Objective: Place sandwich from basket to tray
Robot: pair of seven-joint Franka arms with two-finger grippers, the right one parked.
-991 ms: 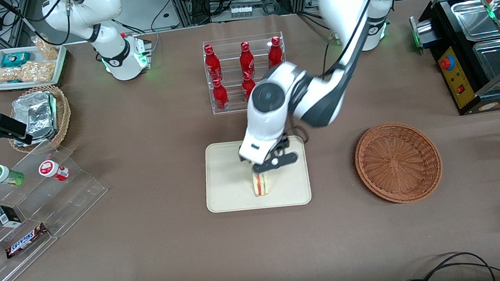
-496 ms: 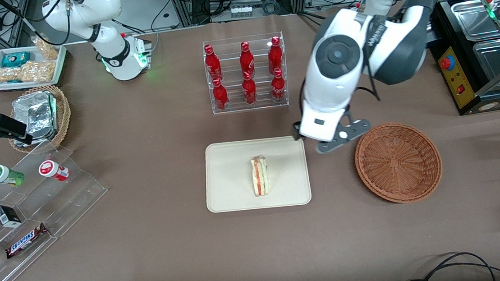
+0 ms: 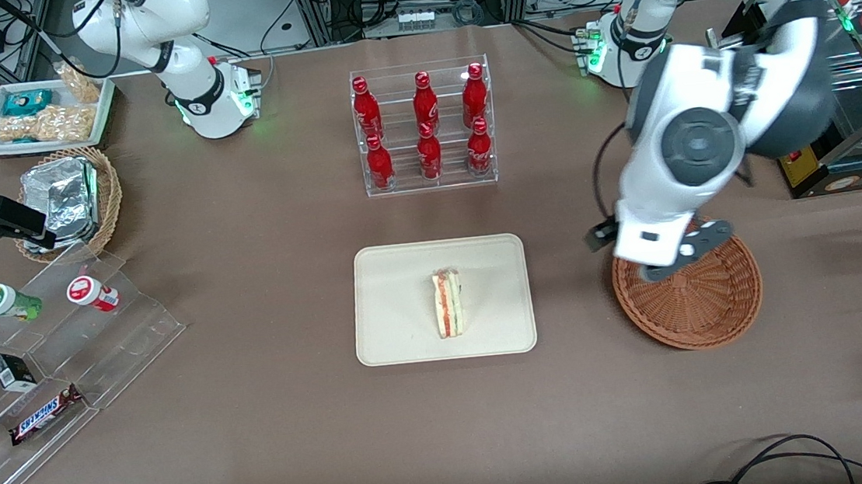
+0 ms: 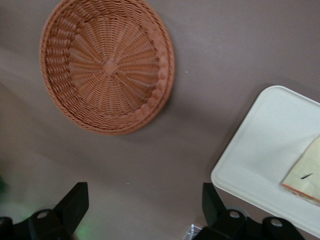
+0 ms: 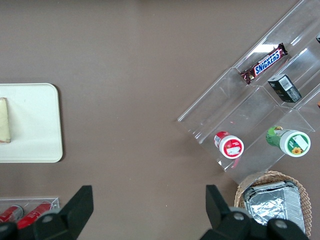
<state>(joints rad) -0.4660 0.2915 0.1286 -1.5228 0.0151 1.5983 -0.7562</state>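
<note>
The sandwich [image 3: 449,303] lies on the cream tray [image 3: 396,292], a bread wedge with its red and green filling edge showing. Nothing touches it. The reddish-brown wicker basket [image 3: 694,305] sits beside the tray, toward the working arm's end, and has nothing in it. My left gripper [image 3: 647,254] hangs above the basket's rim on the side nearer the tray. In the left wrist view the gripper [image 4: 144,202] is open with only bare table between its fingers. That view also takes in the basket [image 4: 107,65], a tray corner [image 4: 265,145] and part of the sandwich [image 4: 304,172].
A clear rack of red bottles [image 3: 425,125] stands farther from the camera than the tray. A black appliance [image 3: 802,108] sits near the basket. Toward the parked arm's end are a tan basket of foil packets [image 3: 68,199], an acrylic step shelf [image 3: 58,352] and a white snack tray [image 3: 45,112].
My gripper let go of the sandwich, which stays on the tray. It rose and swung away toward the working arm's end, now hanging over the basket's rim.
</note>
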